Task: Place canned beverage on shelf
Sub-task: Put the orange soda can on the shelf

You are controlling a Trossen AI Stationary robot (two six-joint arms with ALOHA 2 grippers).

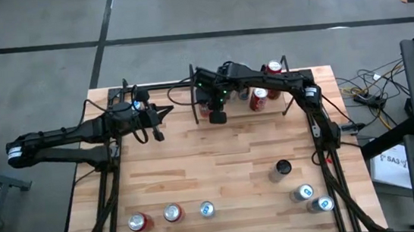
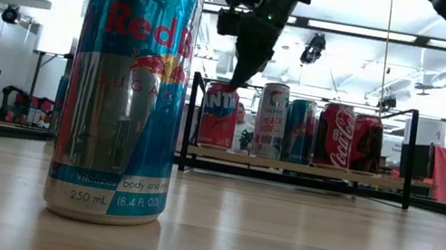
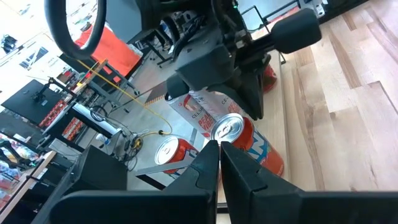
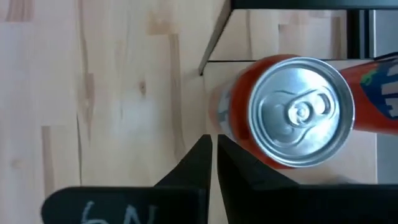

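Red Bull can [image 2: 127, 80] foreground | Fanta can [image 2: 218, 115] on shelf [image 2: 289, 166]

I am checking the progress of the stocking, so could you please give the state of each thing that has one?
Right gripper: shut, empty, above the orange can.
Left gripper: shut, empty, waiting left of the shelf.
Orange can: upright on the shelf, released.
Shelf: holds several upright cans.
Blue can: upright on the table.
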